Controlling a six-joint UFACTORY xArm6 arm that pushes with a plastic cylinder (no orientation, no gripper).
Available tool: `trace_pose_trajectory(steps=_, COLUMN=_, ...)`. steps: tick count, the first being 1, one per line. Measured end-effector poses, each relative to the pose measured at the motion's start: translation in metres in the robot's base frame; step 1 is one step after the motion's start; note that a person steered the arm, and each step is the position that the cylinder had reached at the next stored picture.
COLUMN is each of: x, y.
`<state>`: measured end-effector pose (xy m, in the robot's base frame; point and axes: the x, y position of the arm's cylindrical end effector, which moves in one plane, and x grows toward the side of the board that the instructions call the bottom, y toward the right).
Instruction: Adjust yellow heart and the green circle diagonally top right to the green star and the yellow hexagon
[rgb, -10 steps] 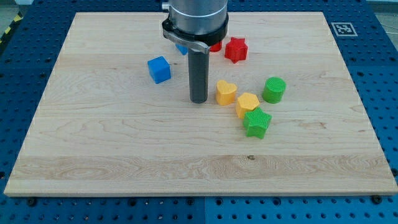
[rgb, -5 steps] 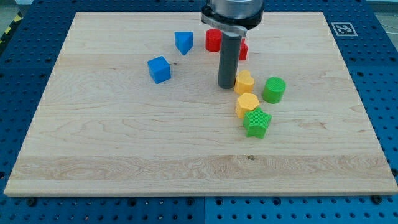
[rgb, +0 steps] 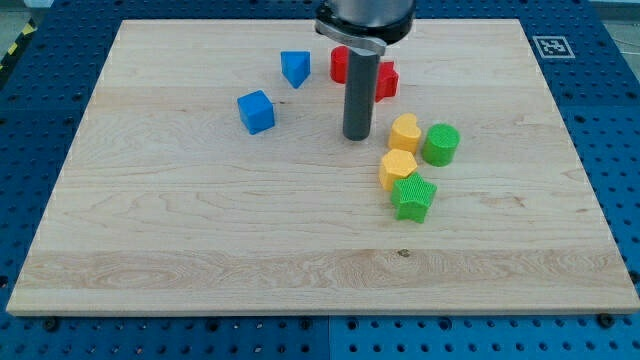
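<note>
The yellow heart lies on the wooden board, touching the green circle on its right. The yellow hexagon sits just below the heart, and the green star touches the hexagon's lower right. My tip stands on the board a short way to the left of the yellow heart, apart from it.
A blue cube and a blue triangle lie toward the view's upper left. A red circle and a red star are partly hidden behind the rod. The board rests on a blue perforated table.
The tip swept right and pushed the yellow heart up and right until it touched the green circle, then drew back slightly to the left. The other blocks did not move.
</note>
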<state>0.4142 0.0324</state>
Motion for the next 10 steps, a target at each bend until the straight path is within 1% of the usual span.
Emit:
trace_pose_trajectory(steps=2, x=0.0, y=-0.003)
trace_pose_trajectory(steps=4, x=0.003, y=0.04)
trace_pose_trajectory(steps=6, x=0.008, y=0.049)
trace_pose_trajectory(steps=9, x=0.068, y=0.044)
trace_pose_trajectory(steps=10, x=0.082, y=0.044)
